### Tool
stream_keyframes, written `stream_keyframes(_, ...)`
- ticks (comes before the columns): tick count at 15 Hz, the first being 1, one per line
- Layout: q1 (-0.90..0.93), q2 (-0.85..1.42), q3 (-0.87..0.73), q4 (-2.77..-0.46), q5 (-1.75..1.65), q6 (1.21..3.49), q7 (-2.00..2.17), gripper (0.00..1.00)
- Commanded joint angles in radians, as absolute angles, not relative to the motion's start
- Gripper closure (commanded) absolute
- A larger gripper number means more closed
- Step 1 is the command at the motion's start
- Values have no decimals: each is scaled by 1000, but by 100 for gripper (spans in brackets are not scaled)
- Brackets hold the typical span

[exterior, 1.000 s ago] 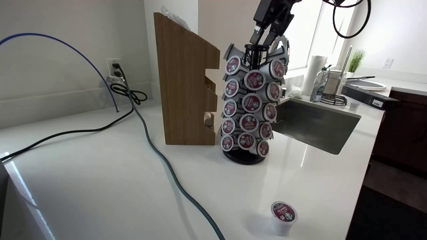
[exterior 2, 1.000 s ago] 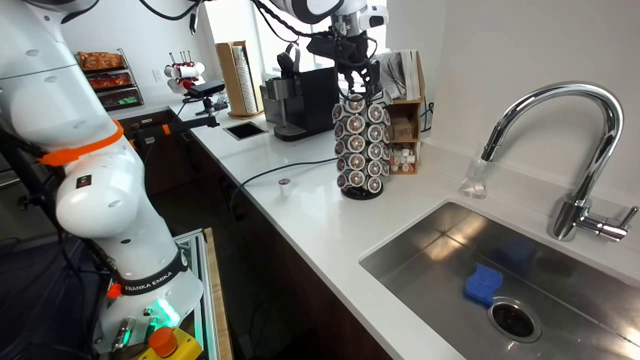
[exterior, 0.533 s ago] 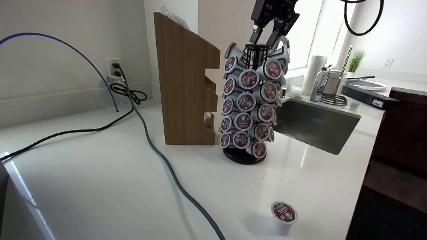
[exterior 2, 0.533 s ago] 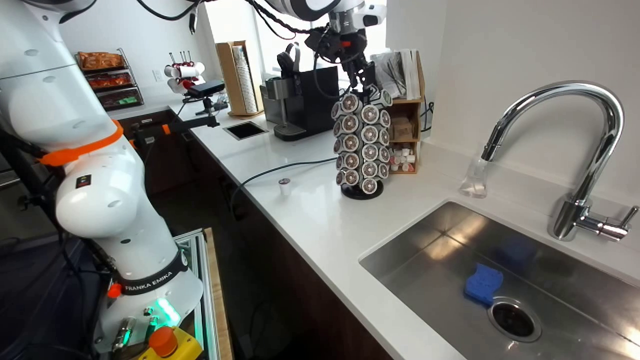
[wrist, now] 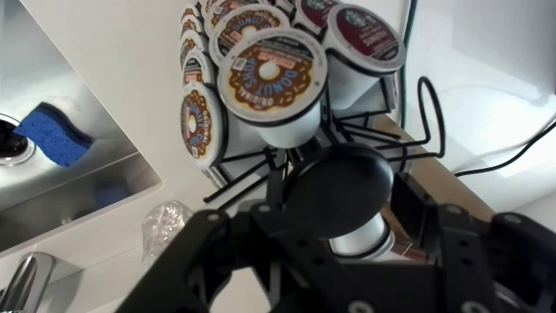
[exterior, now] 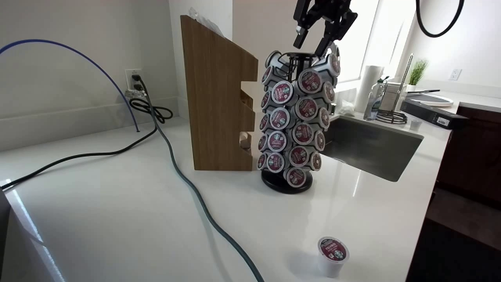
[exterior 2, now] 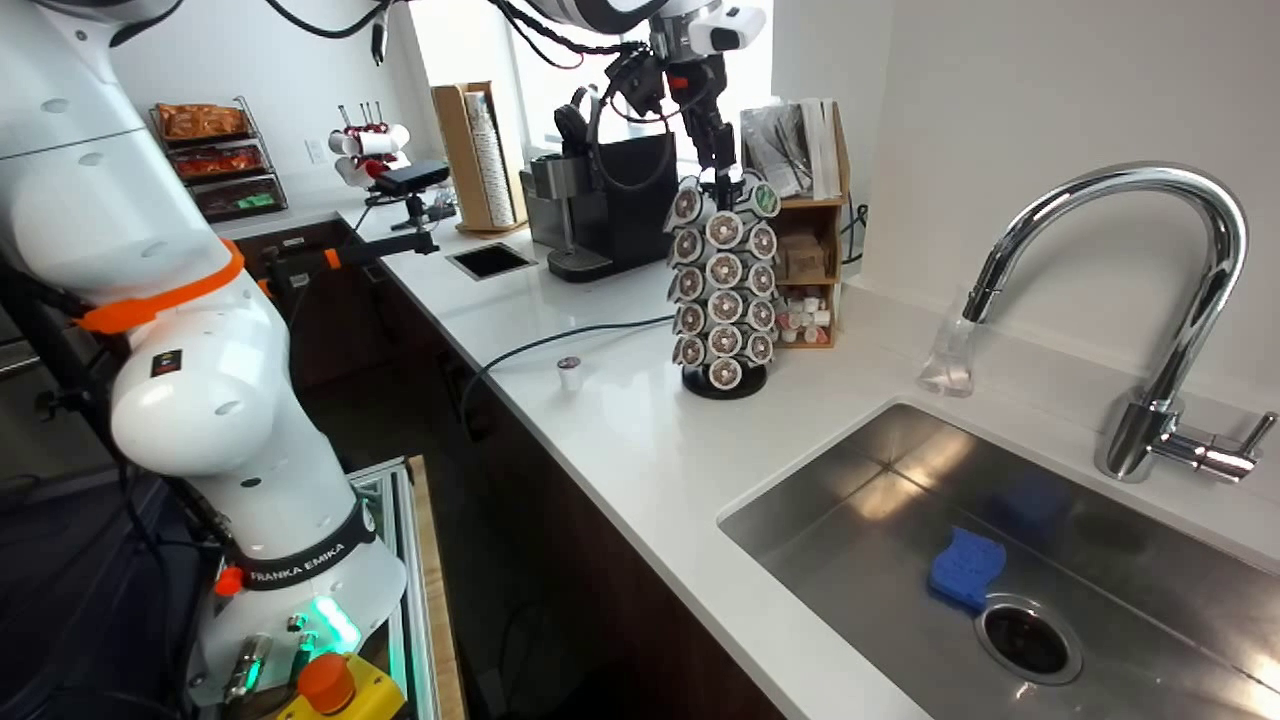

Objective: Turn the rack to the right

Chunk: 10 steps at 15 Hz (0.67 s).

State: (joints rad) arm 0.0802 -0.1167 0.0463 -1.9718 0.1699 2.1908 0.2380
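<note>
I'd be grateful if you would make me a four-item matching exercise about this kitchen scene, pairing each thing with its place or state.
1. Robotiq gripper
2. coffee pod carousel
3. sponge
4. loose coffee pod

A. blue, in the sink near the drain
B. tall, loaded with coffee pods
C. open, at the carousel's top
D. on the counter, burgundy lid facing up

Pairs: 1-C; 2-B; 3-A; 4-D

There is one rack (exterior: 278, 185), one gripper (exterior: 310, 46) and one lone pod (exterior: 332, 257). One sink (exterior 2: 850, 545), one faucet (exterior 2: 1199, 320) and one sponge (exterior 2: 967, 568) also show.
</note>
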Motion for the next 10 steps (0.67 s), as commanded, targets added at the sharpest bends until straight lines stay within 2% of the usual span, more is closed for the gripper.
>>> stream_keyframes(1,68,-161,67,-1993,139,2137,344,13)
stream_keyframes(3,67,-185,72,-1997,138,2108,378,2)
stream_keyframes(4,66,-196,74,-1997,139,2096,389,0)
stream_keyframes(10,79,-255,85,-2001,138,2040,298,0)
